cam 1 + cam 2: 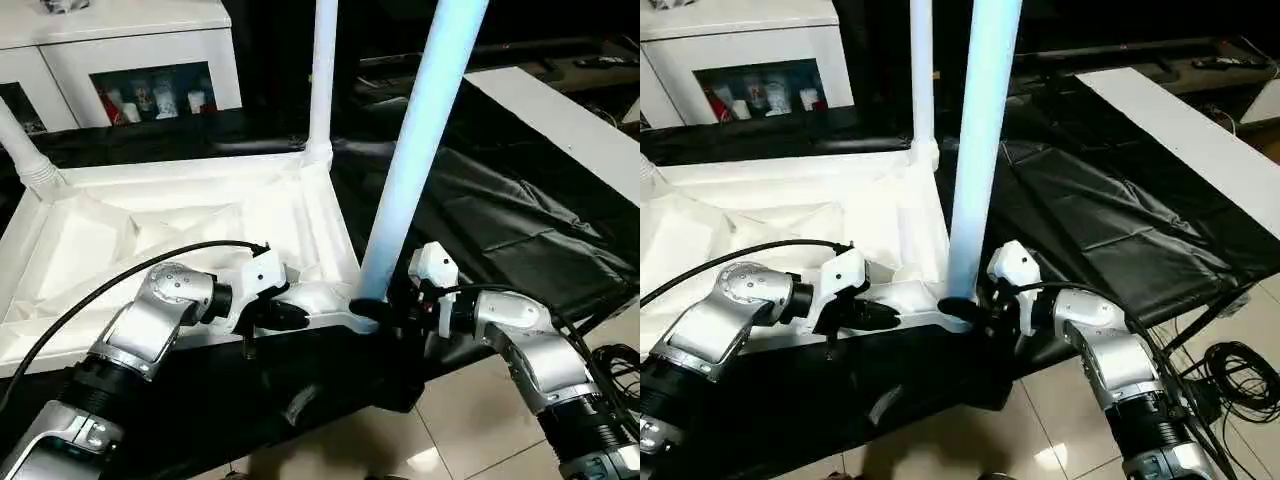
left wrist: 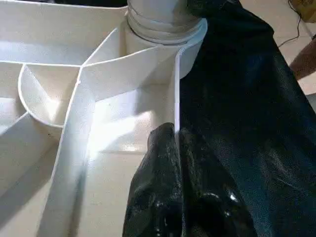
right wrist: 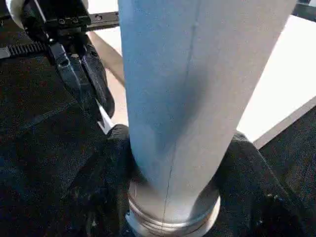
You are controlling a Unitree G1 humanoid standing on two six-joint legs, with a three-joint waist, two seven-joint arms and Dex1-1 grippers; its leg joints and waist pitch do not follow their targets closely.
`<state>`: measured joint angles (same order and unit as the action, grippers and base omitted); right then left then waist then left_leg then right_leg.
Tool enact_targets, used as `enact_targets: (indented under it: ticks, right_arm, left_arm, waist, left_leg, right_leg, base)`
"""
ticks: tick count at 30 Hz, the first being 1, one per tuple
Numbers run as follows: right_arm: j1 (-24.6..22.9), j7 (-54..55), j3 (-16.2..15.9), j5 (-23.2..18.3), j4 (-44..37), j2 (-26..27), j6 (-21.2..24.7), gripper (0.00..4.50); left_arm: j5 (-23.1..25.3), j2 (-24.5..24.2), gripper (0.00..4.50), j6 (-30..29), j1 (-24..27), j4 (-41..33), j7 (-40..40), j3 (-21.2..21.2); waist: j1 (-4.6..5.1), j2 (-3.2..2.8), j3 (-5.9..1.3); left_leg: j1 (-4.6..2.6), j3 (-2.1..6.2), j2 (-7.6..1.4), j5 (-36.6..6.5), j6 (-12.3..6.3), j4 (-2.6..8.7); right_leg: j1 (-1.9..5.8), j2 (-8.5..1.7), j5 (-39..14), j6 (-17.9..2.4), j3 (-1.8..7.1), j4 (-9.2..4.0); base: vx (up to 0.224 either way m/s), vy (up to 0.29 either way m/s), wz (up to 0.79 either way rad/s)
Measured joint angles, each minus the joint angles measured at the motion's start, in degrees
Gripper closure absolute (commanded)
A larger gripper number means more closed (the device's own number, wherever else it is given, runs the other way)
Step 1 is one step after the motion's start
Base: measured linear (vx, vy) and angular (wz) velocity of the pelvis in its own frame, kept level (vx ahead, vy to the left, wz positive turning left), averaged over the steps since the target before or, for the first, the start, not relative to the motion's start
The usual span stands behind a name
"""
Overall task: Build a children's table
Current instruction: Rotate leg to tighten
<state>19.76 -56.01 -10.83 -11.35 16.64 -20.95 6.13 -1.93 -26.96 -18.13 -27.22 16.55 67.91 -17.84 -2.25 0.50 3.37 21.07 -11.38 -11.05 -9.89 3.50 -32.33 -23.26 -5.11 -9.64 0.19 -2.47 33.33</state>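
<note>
Where tabletop (image 1: 200, 215) rim meets leg (image 1: 415, 160)

The near leg (image 1: 415, 150) is cut off at its upper end by the picture's edge, as is the far leg (image 1: 322, 70). The near corner socket of the tabletop (image 1: 150, 225) is hidden behind the leg's base and the right gripper (image 1: 375, 312).
</note>
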Motion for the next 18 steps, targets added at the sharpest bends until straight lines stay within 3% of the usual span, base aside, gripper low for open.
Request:
enact_targets:
  ticks: [6, 9, 12, 18]
  right_arm:
    - [0.0, 9.0, 3.7, 0.2, 3.1, 4.7, 0.7, 2.48]
    - [0.7, 17.0, 5.4, 2.2, 5.0, 8.2, 0.7, 2.49]
    - [2.2, 23.6, 6.1, 3.7, 7.2, 10.6, 0.9, 2.49]
    - [8.8, 44.3, 10.8, 6.7, 16.0, 20.0, 1.4, 2.51]
  left_arm:
    - [1.1, 5.5, 4.50, -0.2, -2.5, 4.8, -6.6, 0.7]
    - [2.5, 9.3, 4.50, -0.5, -4.7, 8.8, -11.3, 1.3]
    - [3.4, 11.7, 4.50, -0.9, -6.1, 11.1, -15.2, 1.4]
    - [5.7, 18.3, 4.50, -1.6, -10.0, 18.0, -26.3, 2.4]
  waist:
    - [-0.01, 0.03, -0.02]
    - [0.07, 0.11, -0.09]
    - [0.24, 0.05, -0.13]
    - [0.59, 0.00, -0.10]
  left_leg:
    - [-0.08, -0.02, 0.07, 0.0, 0.02, -0.22]
    - [-0.13, -0.02, 0.12, 0.0, 0.03, -0.27]
    - [-0.12, 0.03, 0.17, 0.0, 0.03, -0.28]
    - [-0.11, 0.28, 0.28, 0.0, 0.02, -0.28]
  right_leg:
    - [0.18, -0.09, 0.0, 0.1, 0.13, 0.10]
    - [0.30, -0.10, -0.2, 0.4, 0.21, 0.04]
    - [0.33, -0.14, -0.3, 0.4, 0.17, -0.24]
    - [0.37, -0.21, -0.3, 0.6, -0.11, -0.99]
  base:
    - [0.000, 0.000, 0.00]
    - [0.000, 0.000, 0.00]
    - [0.000, 0.000, 0.00]
    - [-0.025, 0.009, -0.03]
